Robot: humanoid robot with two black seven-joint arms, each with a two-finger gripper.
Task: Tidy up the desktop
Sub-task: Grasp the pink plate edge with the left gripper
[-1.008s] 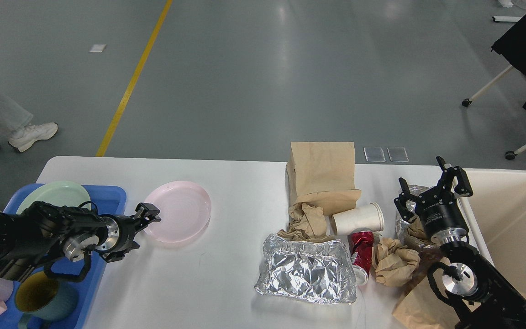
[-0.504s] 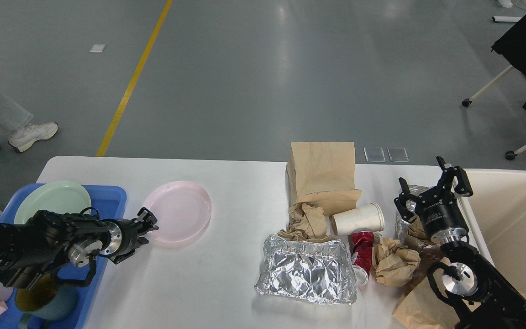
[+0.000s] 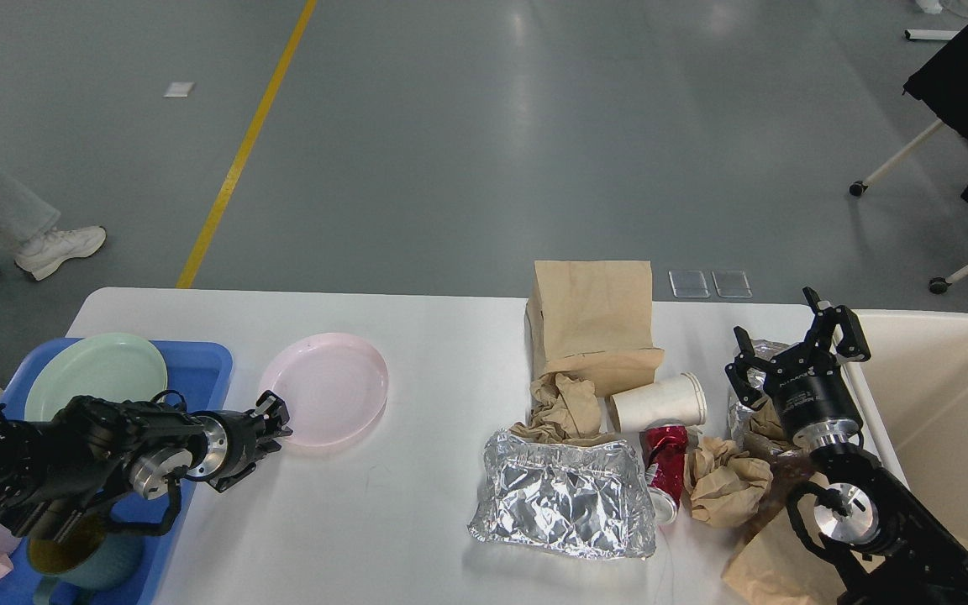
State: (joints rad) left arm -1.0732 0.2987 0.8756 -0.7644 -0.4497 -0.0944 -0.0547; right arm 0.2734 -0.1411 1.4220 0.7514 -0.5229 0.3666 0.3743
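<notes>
The white desktop (image 3: 417,538) holds a pink plate (image 3: 328,386) at the left and a pile of rubbish at the right. My left gripper (image 3: 272,419) is at the plate's near-left rim, seen small and dark, so its fingers cannot be told apart. My right gripper (image 3: 791,346) is open and empty, raised over a foil wad (image 3: 760,351) beside the cream bin (image 3: 946,403).
A blue tray (image 3: 208,360) at the left holds a green plate (image 3: 102,370) and a teal mug (image 3: 110,561). The rubbish includes a brown paper bag (image 3: 593,315), crumpled paper (image 3: 564,403), a white paper cup (image 3: 660,402), a red can (image 3: 665,460) and crumpled foil (image 3: 564,496).
My left gripper has slid down along the pink plate's left rim toward me. The plate and my right arm have not visibly moved.
</notes>
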